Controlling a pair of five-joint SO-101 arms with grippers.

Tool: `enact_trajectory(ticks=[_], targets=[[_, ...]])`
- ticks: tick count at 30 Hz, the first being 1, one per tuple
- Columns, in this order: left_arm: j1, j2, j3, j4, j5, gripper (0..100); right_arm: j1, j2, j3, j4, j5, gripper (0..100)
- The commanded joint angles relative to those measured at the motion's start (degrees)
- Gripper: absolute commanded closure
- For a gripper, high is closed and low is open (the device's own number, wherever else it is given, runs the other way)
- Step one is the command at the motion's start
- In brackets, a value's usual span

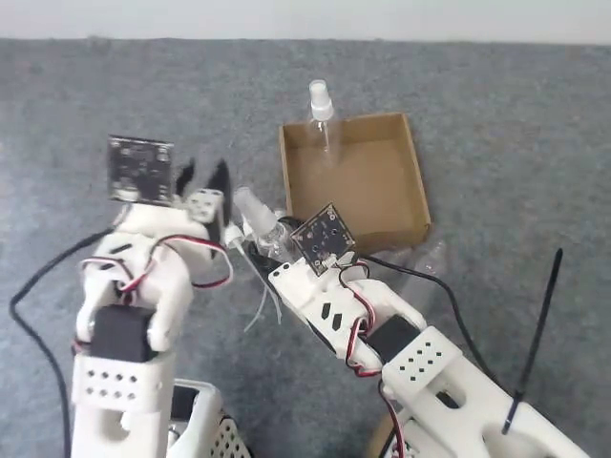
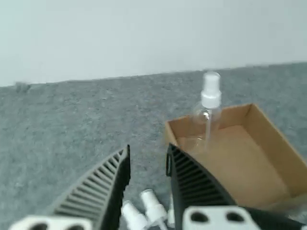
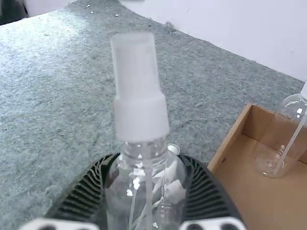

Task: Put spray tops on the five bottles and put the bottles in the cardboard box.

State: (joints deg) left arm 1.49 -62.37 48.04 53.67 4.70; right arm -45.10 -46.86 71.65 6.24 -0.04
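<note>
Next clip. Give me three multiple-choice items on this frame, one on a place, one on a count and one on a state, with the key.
1. Where does the upright bottle stand relative to the cardboard box?
A left of it
B inside it
C in front of it

2. How many bottles stand inside the box?
A one
B three
C five

3. What state is the left gripper in?
A shut on a bottle
B shut, empty
C partly open, empty

Key:
1 B, its base sits within the box walls, by the far edge.
2 A, no other bottle stands inside.
3 C, its fingers are partly open with nothing between them.
</note>
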Motion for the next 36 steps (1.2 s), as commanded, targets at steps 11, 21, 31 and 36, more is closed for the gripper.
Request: enact_trajectory(ticks=[11, 21, 31, 36], targets=[[7.47, -0.35, 0.4, 1.49, -0.88, 89, 0.48, -2.15, -0.44, -0.84, -0.88, 99.3], [-0.44, -0.97, -12.62, 11.6, -2.02, 88, 2.07, -2.15, -1.05, 0.48, -0.88, 99.3], [0.18, -8.79, 1.98, 7.82, 3.87, 82, 12.88, 1.19, -21.01, 13.76, -5.8, 99.3], [5.98, -17.67, 13.32, 2.81, 1.05, 74, 13.76, 10.42, -32.62, 15.25, -5.89, 99.3]])
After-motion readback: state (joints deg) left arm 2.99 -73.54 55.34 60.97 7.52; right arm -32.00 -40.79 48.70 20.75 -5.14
